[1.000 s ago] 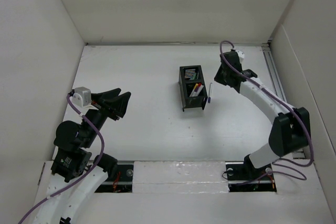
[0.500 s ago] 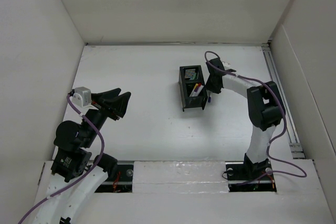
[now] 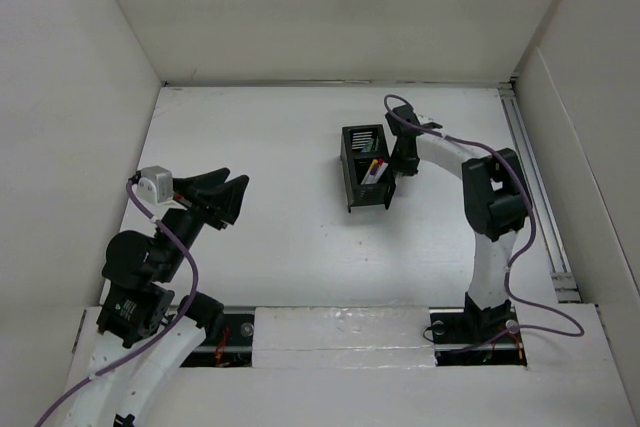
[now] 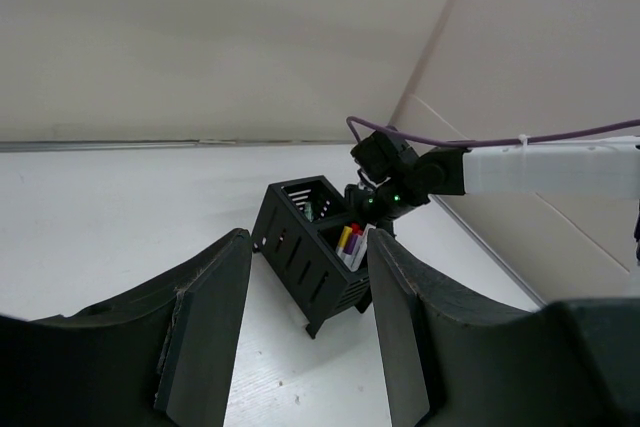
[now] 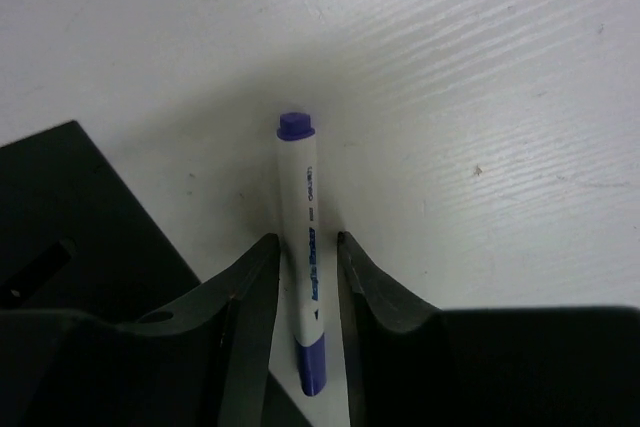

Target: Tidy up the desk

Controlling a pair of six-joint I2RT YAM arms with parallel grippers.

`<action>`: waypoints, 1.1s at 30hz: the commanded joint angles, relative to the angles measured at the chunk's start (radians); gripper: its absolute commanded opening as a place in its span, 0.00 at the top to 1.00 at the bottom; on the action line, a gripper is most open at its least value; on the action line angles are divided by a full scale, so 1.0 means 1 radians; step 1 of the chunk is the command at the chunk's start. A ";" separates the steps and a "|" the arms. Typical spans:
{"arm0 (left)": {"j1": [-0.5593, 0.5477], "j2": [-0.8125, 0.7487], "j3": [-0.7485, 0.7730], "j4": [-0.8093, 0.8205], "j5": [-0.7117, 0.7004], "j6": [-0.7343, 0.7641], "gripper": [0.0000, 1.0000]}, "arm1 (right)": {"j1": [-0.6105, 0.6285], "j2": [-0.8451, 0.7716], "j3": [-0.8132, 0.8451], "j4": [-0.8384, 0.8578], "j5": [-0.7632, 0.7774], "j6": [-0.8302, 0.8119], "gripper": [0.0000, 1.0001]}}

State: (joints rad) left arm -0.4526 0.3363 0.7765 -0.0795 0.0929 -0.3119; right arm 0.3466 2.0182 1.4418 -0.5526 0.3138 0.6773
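Note:
The desk (image 3: 270, 137) is a white tabletop with white walls. A black mesh organizer (image 3: 365, 169) stands on it with several markers in its near compartment; it also shows in the left wrist view (image 4: 310, 257). A white marker with purple ends (image 5: 305, 207) lies flat on the desk beside the organizer's right wall (image 5: 80, 217). My right gripper (image 5: 308, 242) is low over it, its fingers straddling the barrel, narrowly open with a thin gap on one side. From above the right gripper (image 3: 398, 169) hides the marker. My left gripper (image 3: 230, 195) is open and empty at the left.
A metal rail (image 3: 525, 147) runs along the desk's right edge. The right arm (image 3: 490, 187) arches over the desk right of the organizer. White walls close in the back and both sides.
My right arm swung left from the back right and came down over the marker beside the organizer. The left arm has not moved.

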 commanded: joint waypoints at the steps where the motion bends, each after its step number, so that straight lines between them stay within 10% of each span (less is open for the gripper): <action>1: -0.005 -0.013 0.006 0.027 -0.007 0.008 0.54 | 0.009 0.017 0.055 -0.102 -0.015 -0.045 0.64; 13: -0.005 -0.036 0.004 0.027 -0.015 0.011 0.54 | 0.000 0.086 0.155 -0.188 -0.056 -0.114 1.00; 33: -0.005 -0.006 0.001 0.038 -0.004 0.010 0.54 | -0.109 -0.568 -0.255 0.080 -0.094 -0.056 1.00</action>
State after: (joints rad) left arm -0.4526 0.3141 0.7765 -0.0795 0.0814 -0.3119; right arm 0.2302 1.5249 1.1893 -0.5083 0.2249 0.6086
